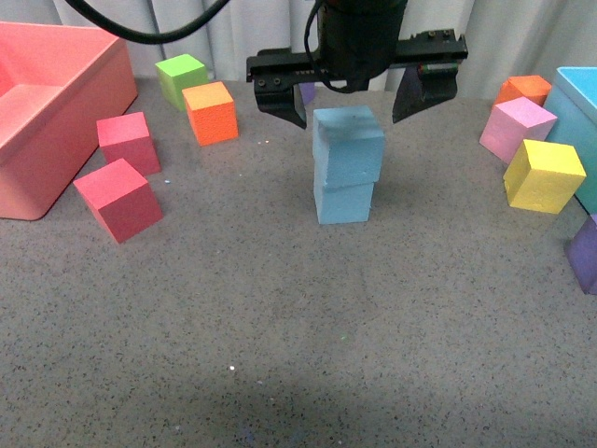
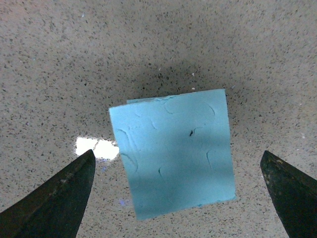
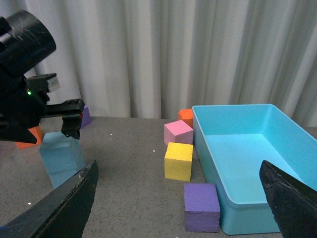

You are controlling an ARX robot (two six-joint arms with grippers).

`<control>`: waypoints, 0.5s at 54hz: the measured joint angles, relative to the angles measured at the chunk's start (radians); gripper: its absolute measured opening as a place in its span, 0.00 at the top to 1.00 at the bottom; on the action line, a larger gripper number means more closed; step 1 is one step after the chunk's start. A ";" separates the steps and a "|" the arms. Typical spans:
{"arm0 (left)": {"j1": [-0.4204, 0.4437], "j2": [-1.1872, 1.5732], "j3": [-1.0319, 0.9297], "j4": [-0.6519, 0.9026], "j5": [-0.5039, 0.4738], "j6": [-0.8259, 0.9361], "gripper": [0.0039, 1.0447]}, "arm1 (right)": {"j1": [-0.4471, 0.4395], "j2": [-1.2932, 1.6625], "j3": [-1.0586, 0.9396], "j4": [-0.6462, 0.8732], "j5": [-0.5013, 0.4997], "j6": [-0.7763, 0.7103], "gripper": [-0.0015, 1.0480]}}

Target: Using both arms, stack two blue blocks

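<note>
Two light blue blocks stand stacked in the middle of the table. The top block [image 1: 348,145] sits slightly turned on the lower block [image 1: 344,201]. My left gripper [image 1: 354,112] hangs open just above the stack, one finger on each side, touching nothing. In the left wrist view the top block [image 2: 168,134] lies between the open left gripper [image 2: 178,163]. My right gripper [image 3: 178,166] is open and empty, off to the right, out of the front view. The stack [image 3: 59,158] shows far from it in the right wrist view.
A pink bin [image 1: 56,112] stands at the left with two red cubes [image 1: 118,198], a green cube [image 1: 180,77] and an orange cube [image 1: 211,112]. At the right are a turquoise bin [image 1: 580,112], a pink cube [image 1: 516,129], a yellow cube [image 1: 544,175] and a purple cube [image 1: 586,254].
</note>
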 joint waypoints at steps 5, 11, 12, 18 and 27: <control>0.006 -0.077 -0.089 0.121 -0.051 0.035 0.08 | 0.000 0.000 0.000 0.000 0.000 0.000 0.09; 0.040 -0.280 -0.539 0.757 -0.261 0.314 0.29 | 0.000 0.000 0.000 0.000 0.000 0.000 0.09; 0.045 -0.298 -0.579 0.809 -0.260 0.337 0.31 | 0.000 0.000 0.000 0.000 0.000 0.000 0.09; 0.126 -0.470 -1.002 1.438 -0.217 0.496 0.51 | 0.000 0.000 0.000 0.000 0.002 0.000 0.09; 0.236 -0.697 -1.382 1.776 -0.135 0.552 0.84 | 0.000 0.000 0.000 0.000 0.000 0.000 0.09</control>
